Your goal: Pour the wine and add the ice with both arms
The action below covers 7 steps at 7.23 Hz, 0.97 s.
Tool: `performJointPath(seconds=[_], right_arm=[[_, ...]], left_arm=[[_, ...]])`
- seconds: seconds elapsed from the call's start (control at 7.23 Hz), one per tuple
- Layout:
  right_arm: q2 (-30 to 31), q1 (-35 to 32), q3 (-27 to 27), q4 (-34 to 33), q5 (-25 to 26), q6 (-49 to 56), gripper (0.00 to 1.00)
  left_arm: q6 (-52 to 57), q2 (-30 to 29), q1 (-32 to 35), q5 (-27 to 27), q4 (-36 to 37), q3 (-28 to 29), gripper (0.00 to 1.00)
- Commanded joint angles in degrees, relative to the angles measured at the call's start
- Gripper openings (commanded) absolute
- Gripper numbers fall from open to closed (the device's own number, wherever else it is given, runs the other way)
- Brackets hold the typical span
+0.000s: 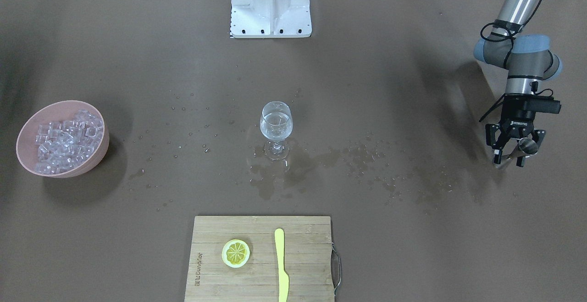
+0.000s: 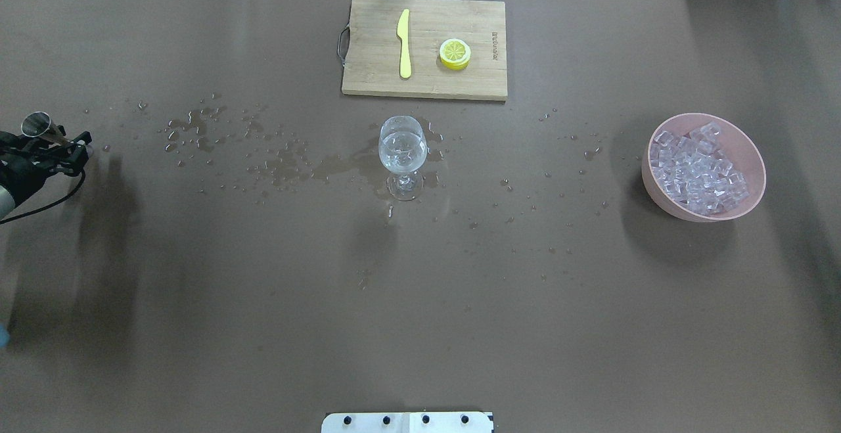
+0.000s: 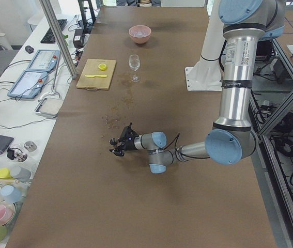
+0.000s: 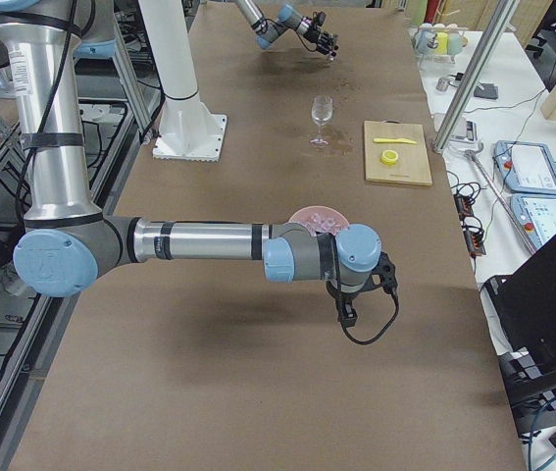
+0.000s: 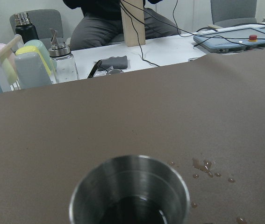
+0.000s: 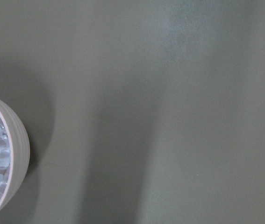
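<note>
Steel cup (image 1: 528, 145) between left jaws (wine glass (image 1: 275, 125) mid-table), right jaws unclear.

Wine (image 1: 275, 127) in glass (image 1: 275, 151), ice (image 1: 64, 140) in bowl (image 1: 100, 154)

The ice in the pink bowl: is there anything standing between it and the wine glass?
Nothing visible does. Between the ice in the pink bowl and the wine glass lies only brown table with spilled droplets. The cutting board sits off that line, farther from the robot.
</note>
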<state>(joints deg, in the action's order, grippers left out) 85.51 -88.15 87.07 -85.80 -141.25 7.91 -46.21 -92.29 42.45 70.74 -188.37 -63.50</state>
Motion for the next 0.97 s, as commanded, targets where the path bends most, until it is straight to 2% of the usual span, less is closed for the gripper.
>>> performJointPath(seconds=[0.0,0.14,0.28,0.41,0.69,0.83], right_arm=[[0.00,0.00,0.20,0.02,-0.17,0.00,1.00],[0.00,0.00,0.64,-0.06,-0.17,0.00,1.00],[0.00,0.00,0.73,-0.06,-0.17,-0.09,1.00],[0.00,0.00,0.73,-0.06,-0.17,-0.09,1.00],[0.00,0.09,0.38,-0.06,-0.17,-0.17,1.00],[0.00,0.09,0.20,-0.06,-0.08,-0.18,1.00]], left_arm=[[-0.72,0.10,0.00,0.01,0.11,-0.48,0.00],[-0.38,0.10,0.00,0.45,0.20,-0.92,0.00],[0.32,0.01,0.00,0.97,0.28,-3.88,0.00],[2.42,0.70,0.17,6.37,-0.06,-7.74,0.00],[5.16,-0.95,0.00,7.75,2.28,-14.95,0.00],[4.12,-3.57,-0.09,7.92,3.70,-19.16,0.00]])
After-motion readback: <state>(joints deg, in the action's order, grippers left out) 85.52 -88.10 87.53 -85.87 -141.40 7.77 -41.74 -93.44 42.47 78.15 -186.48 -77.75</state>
